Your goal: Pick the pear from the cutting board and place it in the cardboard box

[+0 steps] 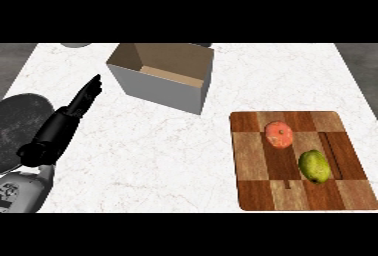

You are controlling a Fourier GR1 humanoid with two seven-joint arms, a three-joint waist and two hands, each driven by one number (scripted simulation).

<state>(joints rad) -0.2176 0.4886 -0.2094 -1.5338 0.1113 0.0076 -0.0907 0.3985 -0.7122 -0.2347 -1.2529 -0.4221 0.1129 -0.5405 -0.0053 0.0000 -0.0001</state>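
A green pear (314, 166) lies on the wooden cutting board (255, 175) at the right, near the board's middle. A reddish-orange round fruit (280, 134) sits just up and left of it on the same board. The open cardboard box (164, 75) stands at the back of the counter, left of the board, with nothing visible inside. My left hand (86, 96) shows at the left with straight fingers pointing toward the box's left wall, holding nothing. My right hand does not show in the view.
The white marble counter (162, 160) stretches between the box and the board. A dark round object (18, 125) sits at the left edge, partly behind my left forearm. A grey rim (75, 45) shows at the back edge.
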